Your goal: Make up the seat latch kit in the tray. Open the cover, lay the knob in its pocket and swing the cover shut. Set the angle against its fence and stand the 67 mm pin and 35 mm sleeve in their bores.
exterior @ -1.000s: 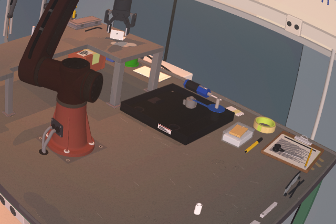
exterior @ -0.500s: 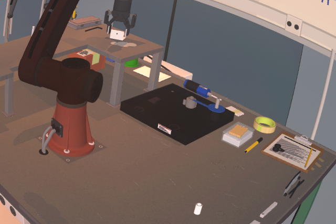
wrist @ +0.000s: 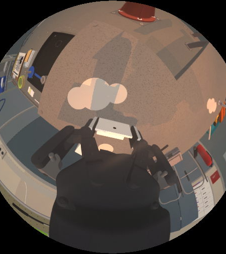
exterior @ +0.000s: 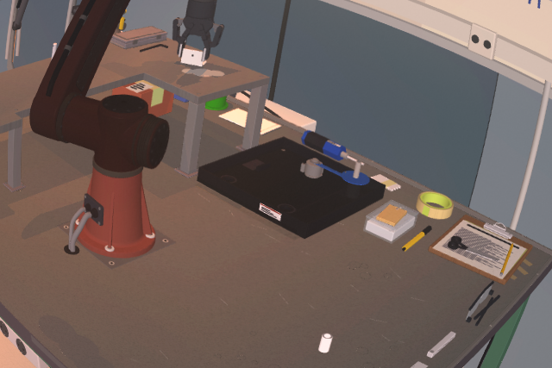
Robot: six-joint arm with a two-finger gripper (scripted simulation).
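Observation:
The white angle (exterior: 192,57) (wrist: 114,130) sits between my fingers on the raised side table. My gripper (exterior: 194,53) (wrist: 114,133) is closed on it, one finger on each end of the angle. The black tray (exterior: 290,183) lies on the main bench to the right. On it the blue cover (exterior: 345,174) lies swung open beside a grey knob (exterior: 313,168). A white sleeve (exterior: 326,342) stands near the front edge of the bench. A grey pin (exterior: 441,344) lies near the front right corner.
The raised side table (exterior: 196,77) stands behind the robot base (exterior: 113,208). Right of the tray lie a clear box (exterior: 391,220), a tape roll (exterior: 434,205), a yellow pen (exterior: 416,238) and a clipboard (exterior: 480,248). A blue screwdriver (exterior: 327,146) lies behind the tray.

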